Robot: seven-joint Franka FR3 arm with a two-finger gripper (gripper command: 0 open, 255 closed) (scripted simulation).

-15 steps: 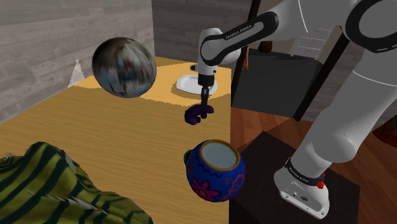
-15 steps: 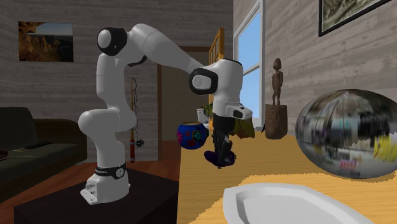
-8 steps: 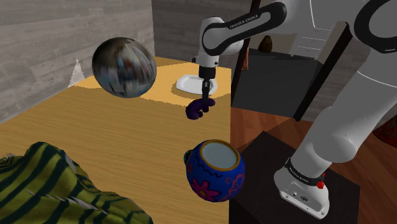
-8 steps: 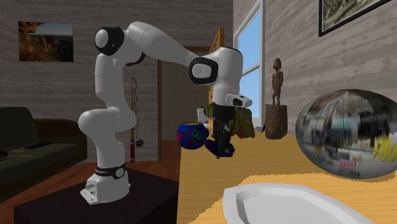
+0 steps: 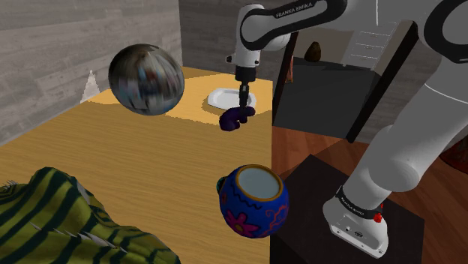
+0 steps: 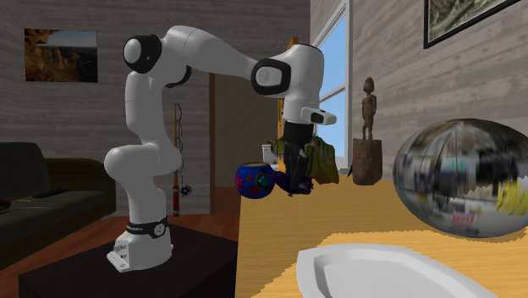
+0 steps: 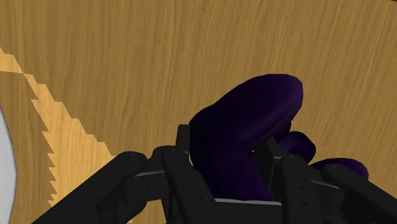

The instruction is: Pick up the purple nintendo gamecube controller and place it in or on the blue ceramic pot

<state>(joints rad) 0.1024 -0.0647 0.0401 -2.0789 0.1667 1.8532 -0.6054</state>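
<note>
The jaws clasp the purple controller [image 5: 236, 118] above the table [image 5: 112, 165] near a white plate [image 5: 220, 98]; blue pot [image 5: 253, 201], mottled ball [image 5: 145, 79] apart

A wood-grain counter [image 5: 112, 165] carries a large glossy ball [image 5: 145, 79] with a smeared grey print, near the grey plank wall [image 5: 52, 52]. A white plate [image 5: 221, 97] lies at the counter's far end in the shoulder view, on a paler patch of wood. A crumpled cloth [image 5: 60, 217] striped green and yellow lies at that view's lower left. In the second exterior view a dark carved figure [image 6: 368, 97] stands on a wooden pedestal [image 6: 366, 161] beside a bright window [image 6: 330, 93]. A framed landscape [image 6: 61, 55] hangs above a dark sofa [image 6: 42, 186].
</note>
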